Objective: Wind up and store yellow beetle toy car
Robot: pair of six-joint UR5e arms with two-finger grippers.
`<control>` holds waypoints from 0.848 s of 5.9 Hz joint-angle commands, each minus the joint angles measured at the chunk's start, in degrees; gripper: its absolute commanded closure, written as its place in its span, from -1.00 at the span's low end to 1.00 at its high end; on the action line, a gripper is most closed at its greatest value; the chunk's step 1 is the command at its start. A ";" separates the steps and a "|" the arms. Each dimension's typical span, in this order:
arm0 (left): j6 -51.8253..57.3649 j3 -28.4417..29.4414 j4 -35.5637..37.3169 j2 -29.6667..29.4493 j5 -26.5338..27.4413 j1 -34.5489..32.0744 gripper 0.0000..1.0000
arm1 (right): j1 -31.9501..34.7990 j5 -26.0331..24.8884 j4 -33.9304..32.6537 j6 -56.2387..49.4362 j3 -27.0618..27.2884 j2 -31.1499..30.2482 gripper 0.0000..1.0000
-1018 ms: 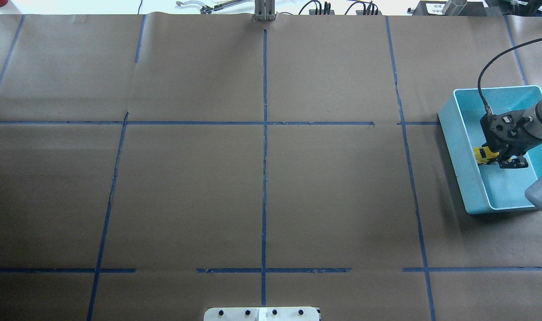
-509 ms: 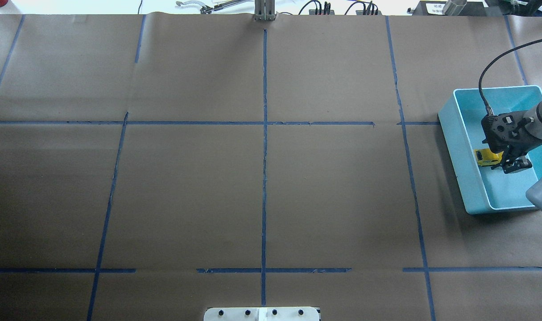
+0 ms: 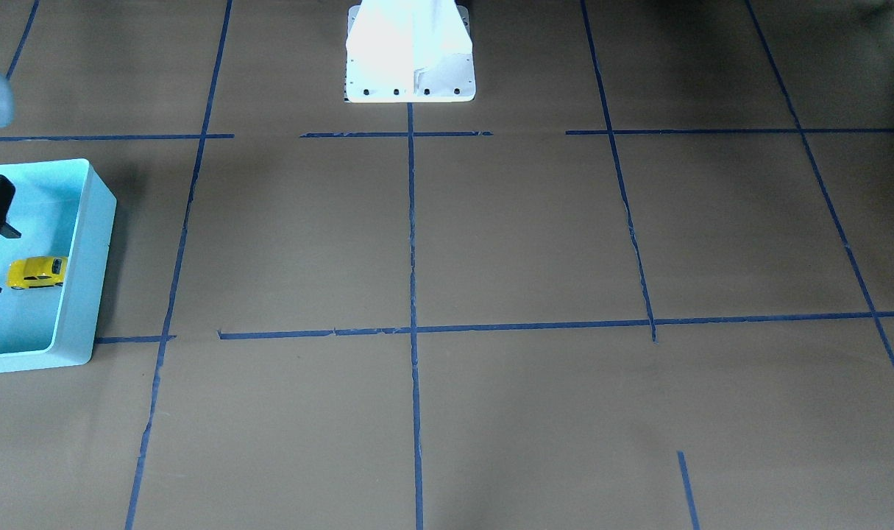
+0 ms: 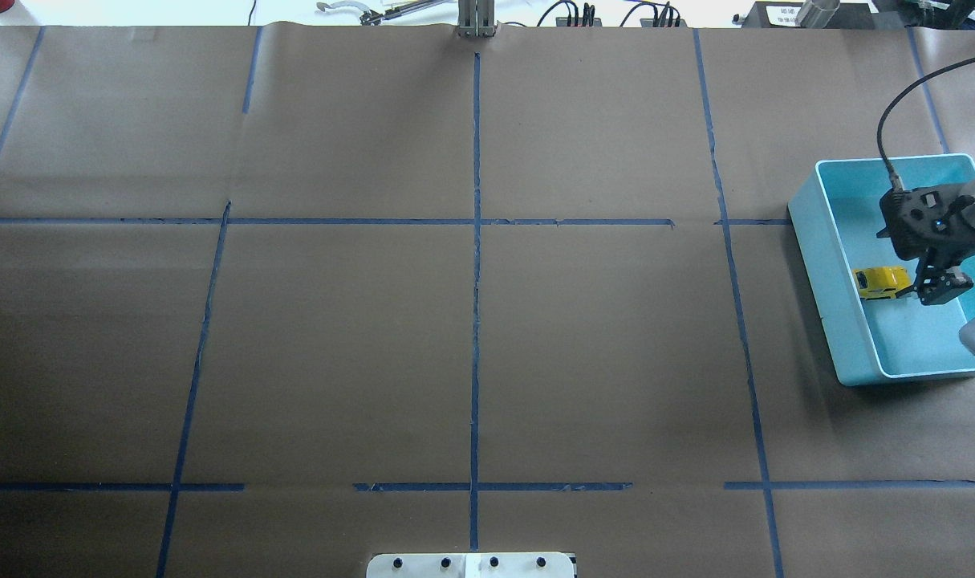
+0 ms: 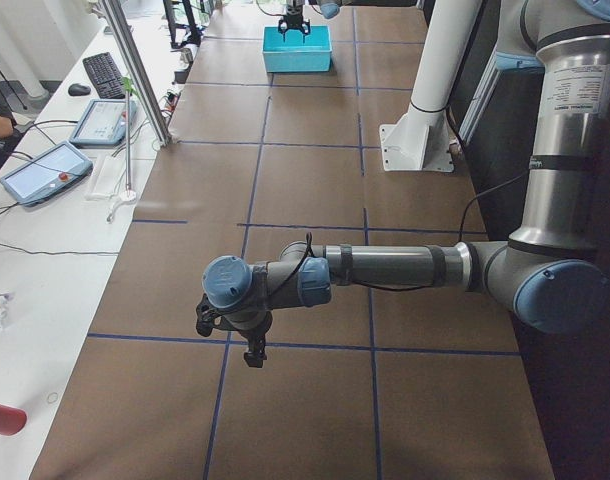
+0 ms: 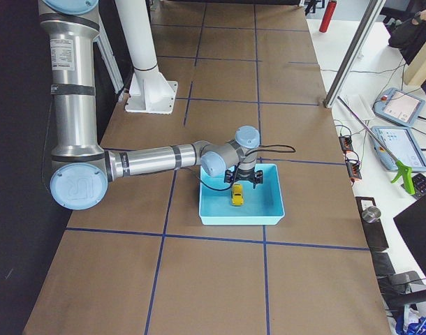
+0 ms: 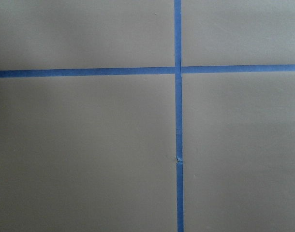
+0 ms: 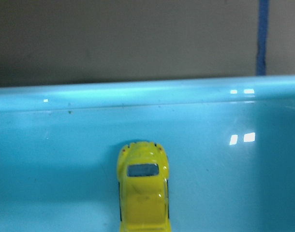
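Note:
The yellow beetle toy car (image 4: 880, 282) lies on its wheels on the floor of the light blue bin (image 4: 822, 265), near the bin's inner wall. It also shows in the front view (image 3: 37, 271), the right side view (image 6: 237, 195) and the right wrist view (image 8: 143, 191). My right gripper (image 4: 939, 287) hangs over the bin just beside the car, open and empty, with its fingers (image 3: 5, 233) spread. My left gripper (image 5: 247, 345) hovers over bare table far from the bin; it is open.
The bin (image 3: 87, 250) stands at the table's right end. Brown paper with blue tape lines (image 4: 476, 321) covers the table. The robot's white base plate (image 3: 410, 70) is at the near middle edge. The left wrist view shows only paper and a tape cross (image 7: 178, 70).
My right gripper has let go of the car and drawn away to the right and up. The car now rests free in the bin. The left arm has not moved.

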 commanded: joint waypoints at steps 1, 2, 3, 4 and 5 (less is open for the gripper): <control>-0.06 -0.30 -0.09 -0.05 -0.22 0.00 -1.00 | 11.09 3.33 -14.17 3.16 7.06 -0.59 -1.00; -0.06 -0.30 -0.09 -0.05 -0.22 0.00 -1.00 | 15.15 3.34 -20.28 9.37 10.42 -0.42 -1.00; -0.24 -0.21 -0.09 0.03 -0.22 0.00 -1.00 | 17.63 3.78 -22.69 16.13 10.98 -1.46 -1.00; -0.33 -0.30 -0.52 0.03 -0.22 0.00 -1.00 | 19.31 7.09 -26.02 25.25 12.20 -3.21 -1.00; -0.24 -0.56 -0.61 0.12 -0.31 0.00 -1.00 | 20.10 7.55 -26.32 30.65 12.30 -4.44 -1.00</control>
